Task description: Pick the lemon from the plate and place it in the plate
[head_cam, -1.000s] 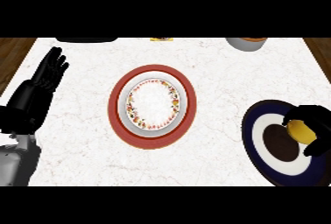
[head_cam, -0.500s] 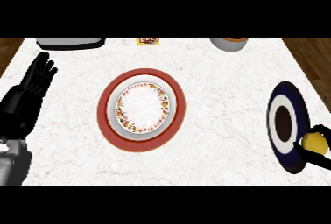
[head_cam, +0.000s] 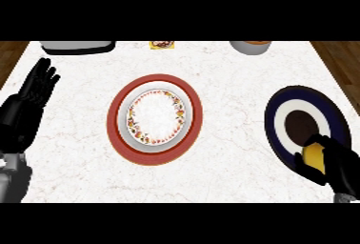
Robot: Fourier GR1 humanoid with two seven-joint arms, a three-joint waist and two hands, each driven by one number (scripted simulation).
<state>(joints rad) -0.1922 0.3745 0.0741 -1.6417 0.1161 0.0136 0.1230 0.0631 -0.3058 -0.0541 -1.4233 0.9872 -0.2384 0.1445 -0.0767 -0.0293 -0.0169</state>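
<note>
The yellow lemon [head_cam: 314,156] is at the near edge of the dark blue plate [head_cam: 281,114] with white ring and brown centre, at the right. My right hand [head_cam: 342,167] is curled round the lemon from the near right side, hiding part of it. A red-rimmed plate [head_cam: 156,84] with a white, flower-patterned middle lies at the centre of the marble counter. My left hand [head_cam: 32,97] rests open at the left edge, fingers pointing up, holding nothing.
At the counter's far edge stand a grey appliance [head_cam: 77,46] on the left, a small yellow packet [head_cam: 162,45] in the middle and a grey bowl [head_cam: 249,46] to the right. Wooden floor shows past both far corners.
The view has barely changed, so most things sit almost the same in frame. My right hand with the lemon has moved to the blue plate's near edge. The left hand keeps its resting pose.
</note>
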